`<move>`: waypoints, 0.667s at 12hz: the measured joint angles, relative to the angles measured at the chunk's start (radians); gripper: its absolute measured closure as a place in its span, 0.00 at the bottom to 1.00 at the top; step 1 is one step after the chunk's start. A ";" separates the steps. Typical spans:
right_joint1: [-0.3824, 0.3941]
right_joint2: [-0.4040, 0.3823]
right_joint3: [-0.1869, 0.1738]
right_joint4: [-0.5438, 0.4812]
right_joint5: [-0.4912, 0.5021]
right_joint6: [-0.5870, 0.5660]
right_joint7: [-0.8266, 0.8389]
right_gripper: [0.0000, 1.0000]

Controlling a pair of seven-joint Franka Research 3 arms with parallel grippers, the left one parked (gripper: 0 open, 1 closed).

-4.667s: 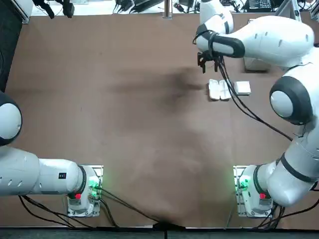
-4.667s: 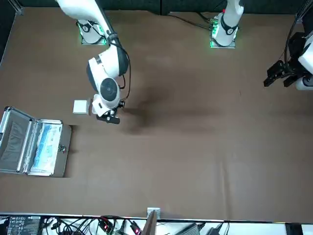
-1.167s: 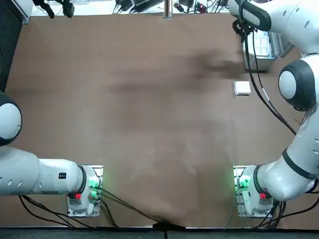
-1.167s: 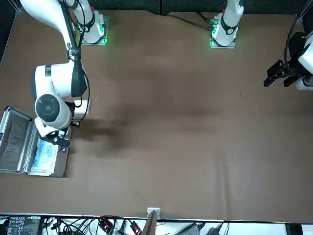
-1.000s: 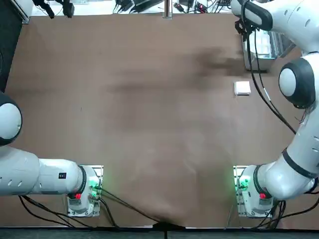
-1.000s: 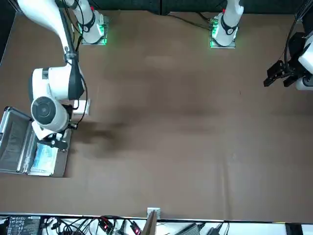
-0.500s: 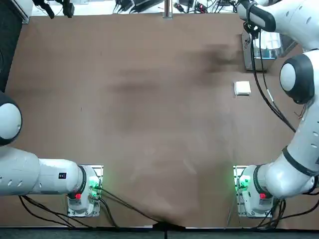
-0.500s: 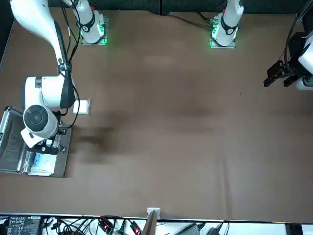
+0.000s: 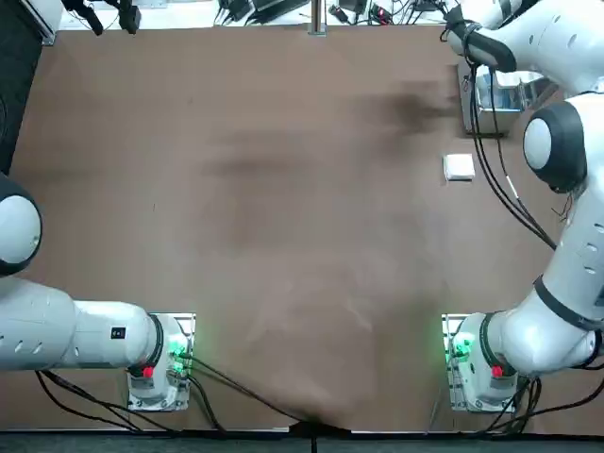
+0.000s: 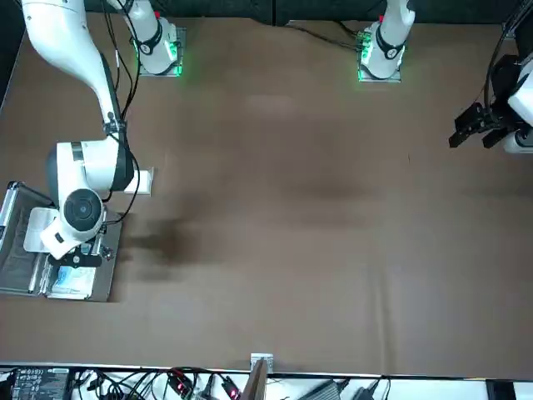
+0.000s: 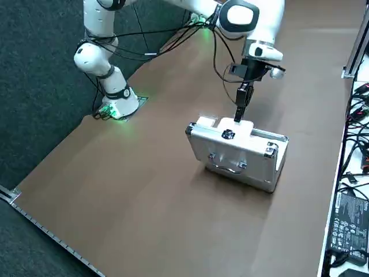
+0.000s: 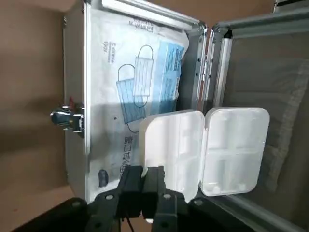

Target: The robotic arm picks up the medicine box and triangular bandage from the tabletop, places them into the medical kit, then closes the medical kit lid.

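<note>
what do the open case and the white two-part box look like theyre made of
The case looks like aluminium: silver-grey panels with a dull sheen, and brighter metal edging and corners. The white two-part box, held by the right gripper over the case, is probably thin moulded plastic: smooth, slightly see-through, with rounded corners and dividers showing through.

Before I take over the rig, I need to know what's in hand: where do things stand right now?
Right claw: closed on the white compartmented pill case, over the open medical kit. The case is spread open across the kit's hinge side.
On the table: the small white square pack, probably the bandage.
Done: pill case, likely the medicine box, picked up; not released.
Left: release it inside, load the square pack, close the lid. I'd check that the case clears the hinge first.
</note>
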 joint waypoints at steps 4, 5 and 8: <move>-0.013 0.023 -0.001 -0.002 -0.005 0.000 0.025 0.98; -0.016 0.028 -0.003 -0.003 -0.007 0.000 0.034 0.98; -0.026 0.041 -0.005 -0.005 -0.011 0.000 0.069 0.97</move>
